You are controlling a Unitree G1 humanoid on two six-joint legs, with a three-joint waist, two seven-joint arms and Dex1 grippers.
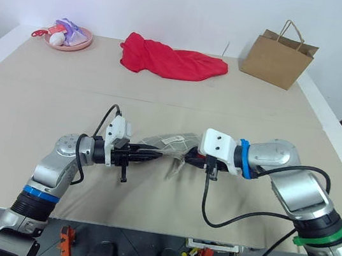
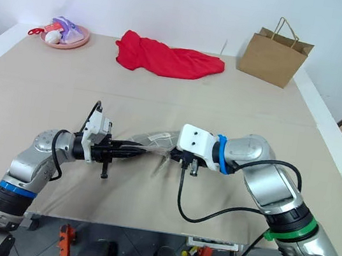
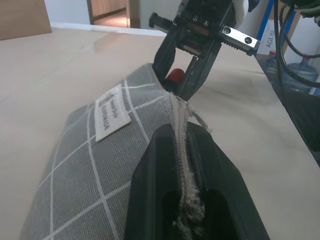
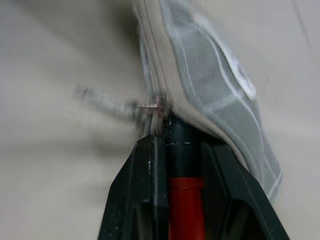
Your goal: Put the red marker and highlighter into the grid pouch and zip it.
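Note:
The grid pouch [image 1: 170, 141] hangs just above the table between both arms, its white label [image 3: 111, 111] showing. My left gripper [image 1: 146, 156] is shut on the pouch's zipper edge at one end. The red marker [image 4: 184, 200], black toward the tip and red behind, sits between the fingers of my right gripper [image 1: 192, 161], which is shut on it. The marker's tip meets the pouch's other end beside the metal zipper pull [image 4: 156, 106]. From the left wrist, the right gripper [image 3: 178, 85] stands over that end with the marker's red [image 3: 175, 76] between its fingers. The highlighter is out of view.
A red cloth [image 1: 168, 61] lies at the back middle of the table. A brown paper bag [image 1: 278, 57] stands at the back right, and a pink plate [image 1: 84, 42] with small toys sits at the back left. The table's front edge [image 1: 143, 229] runs just below the arms.

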